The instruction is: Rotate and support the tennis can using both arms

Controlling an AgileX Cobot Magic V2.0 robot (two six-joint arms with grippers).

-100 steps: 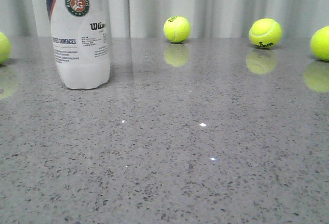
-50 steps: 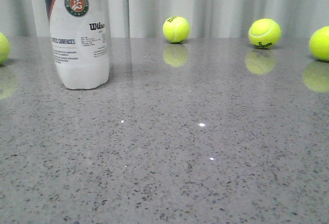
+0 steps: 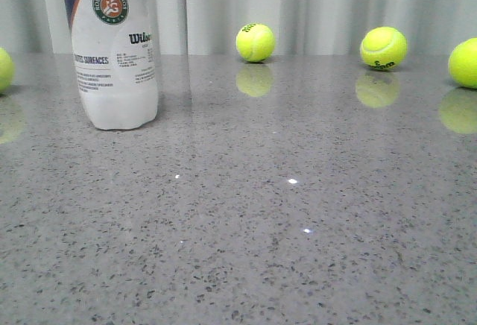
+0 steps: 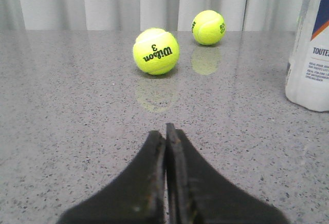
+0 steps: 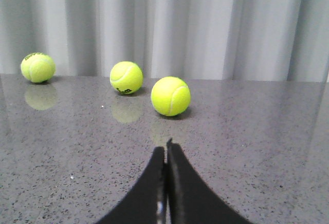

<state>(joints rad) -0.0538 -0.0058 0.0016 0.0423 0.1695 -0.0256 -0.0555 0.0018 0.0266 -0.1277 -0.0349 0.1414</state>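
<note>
Only in the wrist views are the left hand point(image 4: 165, 131) and right hand point(image 5: 165, 149) seen, each pressed together on nothing; the tennis can point(image 3: 113, 49) is stood upright on the bench point(image 3: 283, 213), far left, long axis vertical

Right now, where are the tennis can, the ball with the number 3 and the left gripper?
tennis can point(image 3: 115, 79): front view, its white printed label.
ball with the 3 point(image 4: 156, 51): left wrist view, its printed face.
left gripper point(image 4: 166, 130): left wrist view, between its closed fingertips.
</note>
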